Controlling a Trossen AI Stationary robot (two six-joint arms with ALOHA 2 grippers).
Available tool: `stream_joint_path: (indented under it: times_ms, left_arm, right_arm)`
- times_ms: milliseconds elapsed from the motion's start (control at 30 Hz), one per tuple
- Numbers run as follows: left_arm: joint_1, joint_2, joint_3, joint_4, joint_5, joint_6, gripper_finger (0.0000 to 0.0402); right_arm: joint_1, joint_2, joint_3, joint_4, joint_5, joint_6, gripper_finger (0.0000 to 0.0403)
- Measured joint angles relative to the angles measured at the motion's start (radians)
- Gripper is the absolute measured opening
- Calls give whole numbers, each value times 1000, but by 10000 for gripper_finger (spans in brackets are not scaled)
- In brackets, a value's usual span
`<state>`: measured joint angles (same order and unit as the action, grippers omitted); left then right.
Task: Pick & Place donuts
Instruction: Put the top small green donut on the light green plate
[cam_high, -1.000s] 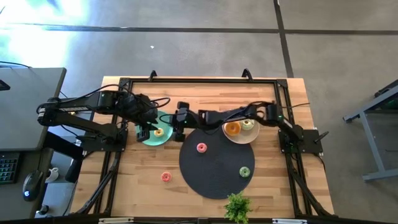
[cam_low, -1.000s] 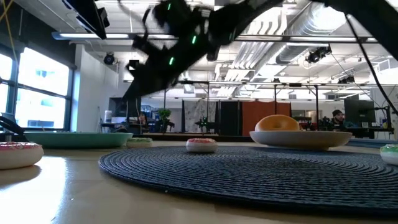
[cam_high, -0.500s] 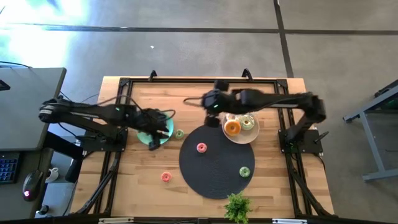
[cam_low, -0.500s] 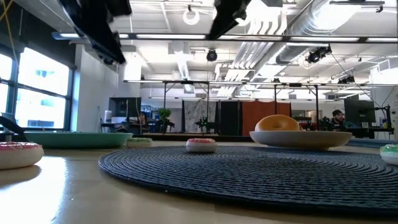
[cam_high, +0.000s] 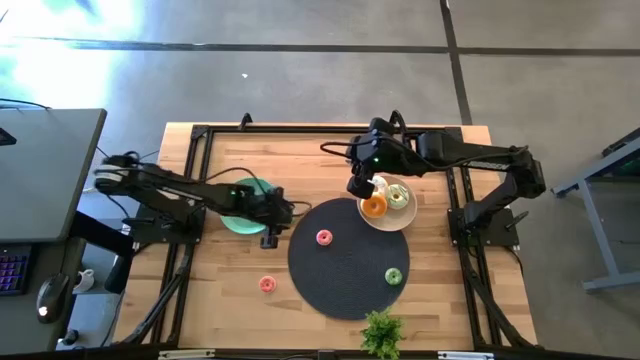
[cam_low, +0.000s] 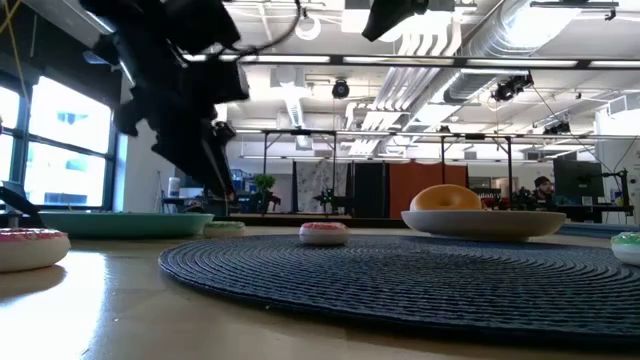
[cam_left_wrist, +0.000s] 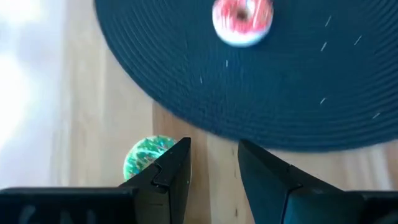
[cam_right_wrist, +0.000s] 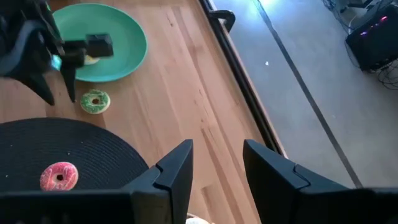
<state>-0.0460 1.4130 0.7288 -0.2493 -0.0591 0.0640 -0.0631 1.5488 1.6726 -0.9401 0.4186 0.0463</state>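
My left gripper (cam_high: 268, 238) is open and empty, with its fingers pointing down over the bare wood at the left edge of the dark round mat (cam_high: 345, 285). A green-frosted donut (cam_left_wrist: 148, 157) lies flat on the wood just beside one finger, untouched; it also shows in the right wrist view (cam_right_wrist: 95, 101). My right gripper (cam_high: 358, 190) is open and empty above the left rim of the beige plate (cam_high: 405, 218). That plate holds an orange donut (cam_high: 374, 206) and a pale frosted donut (cam_high: 398, 197). A pink donut (cam_high: 324, 237) and a green donut (cam_high: 394, 275) lie on the mat.
A green plate (cam_right_wrist: 124, 37) stands left of the mat, partly under my left arm. Another pink donut (cam_high: 267, 284) lies on the wood near the front left. A small green plant (cam_high: 380, 333) stands at the front edge. A black frame runs round the table.
My right gripper has drawn back from beside the green plate toward the table's right and now hangs by the beige plate; the green-frosted donut lies where it stood. My left gripper has gone from over the green plate toward the right and near edge, to the mat's rim.
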Motion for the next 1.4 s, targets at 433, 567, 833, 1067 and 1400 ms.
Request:
stream_joint_path:
  times_ms: [433, 567, 833, 1067, 1400]
  left_arm:
    - [27, 253, 176, -198, -72, -37, 131]
    - [61, 272, 177, -194, -51, -50, 130]
    - [123, 272, 177, -188, -5, -35, 30]
    - [123, 236, 230, -266, 23, -65, 13]
    - [120, -93, 328, -604, 7, -22, 3]
  right_arm:
    - [0, 11, -41, 11, -9, -26, 138]
    - [0, 11, -101, 41, -9, -28, 138]
    - [0, 9, -146, 47, -10, -28, 138]
    - [0, 5, -159, 51, -200, -55, 138]
    - [42, 6, -445, 436, -435, -72, 138]
